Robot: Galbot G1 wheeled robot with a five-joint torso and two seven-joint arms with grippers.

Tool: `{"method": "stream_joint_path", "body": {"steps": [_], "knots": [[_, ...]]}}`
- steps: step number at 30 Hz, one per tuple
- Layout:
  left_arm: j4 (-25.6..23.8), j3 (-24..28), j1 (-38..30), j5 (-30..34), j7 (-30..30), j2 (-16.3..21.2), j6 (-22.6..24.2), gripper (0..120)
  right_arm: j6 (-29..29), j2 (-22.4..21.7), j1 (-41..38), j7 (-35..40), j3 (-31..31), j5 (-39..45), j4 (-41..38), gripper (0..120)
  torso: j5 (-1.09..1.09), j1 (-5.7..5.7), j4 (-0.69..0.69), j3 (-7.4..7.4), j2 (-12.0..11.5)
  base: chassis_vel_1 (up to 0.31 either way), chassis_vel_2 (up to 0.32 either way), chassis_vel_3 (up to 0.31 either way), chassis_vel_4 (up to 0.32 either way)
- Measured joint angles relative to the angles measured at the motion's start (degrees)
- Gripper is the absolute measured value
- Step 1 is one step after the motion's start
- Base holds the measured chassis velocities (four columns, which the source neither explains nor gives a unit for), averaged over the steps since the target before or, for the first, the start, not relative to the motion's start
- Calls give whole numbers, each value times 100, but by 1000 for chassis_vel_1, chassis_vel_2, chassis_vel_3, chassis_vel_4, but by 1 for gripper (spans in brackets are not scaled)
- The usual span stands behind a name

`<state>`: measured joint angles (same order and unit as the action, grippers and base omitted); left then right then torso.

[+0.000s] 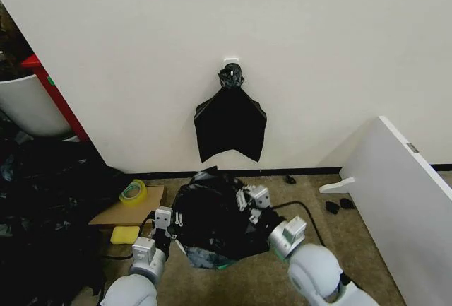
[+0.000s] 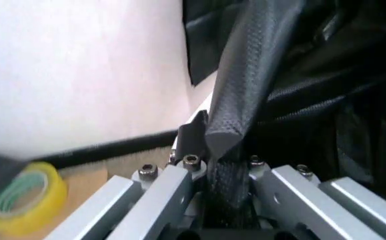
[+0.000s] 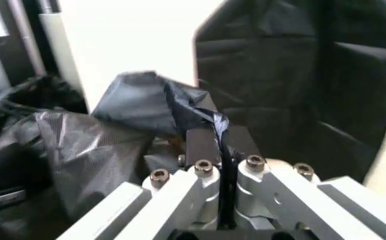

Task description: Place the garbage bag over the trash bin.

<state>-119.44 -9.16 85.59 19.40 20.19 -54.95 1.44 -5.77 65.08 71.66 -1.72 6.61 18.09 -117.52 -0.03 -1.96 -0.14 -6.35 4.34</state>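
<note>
Left wrist view: the fingers [image 2: 230,125] of the left gripper [image 1: 167,225] are pressed together on a fold of the garbage bag [image 1: 212,218], pinching black film between the pads. Right wrist view: the right gripper [image 1: 252,200] likewise pinches a thin pleat of bag between closed fingers [image 3: 203,145].

We judge the two grips sit on opposite sides of the bag's edge, so that pulling apart would spread the mouth. The bag hangs bunched between both grippers, low over the carpeted floor near the wall. A pale rim patch shows under the bag's lower edge; we cannot tell whether that is the trash bin.

Beyond: a knotted black bundle [image 1: 230,126] hangs on the wall behind. A yellow tape roll [image 1: 132,191] rests on cardboard [image 1: 123,212] by the left gripper, clear of the work.
</note>
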Motion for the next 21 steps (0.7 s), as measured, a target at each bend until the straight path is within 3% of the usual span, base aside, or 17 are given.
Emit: {"method": "stream_joint_path", "body": {"steps": [13, 21], "knots": [[263, -53, -30, -549, -512, 19, -1384, 1, -297, -879, 60, 9, 379, 1360, 221, 0, 0, 0, 0, 0, 0, 0, 0, 0, 0], [324, -73, -17, -666, -903, 48, -1847, 1, -310, -1308, 65, -292, 467, 2041, 321, 0, 0, 0, 0, 0, 0, 0, 0, 0, 0]]}}
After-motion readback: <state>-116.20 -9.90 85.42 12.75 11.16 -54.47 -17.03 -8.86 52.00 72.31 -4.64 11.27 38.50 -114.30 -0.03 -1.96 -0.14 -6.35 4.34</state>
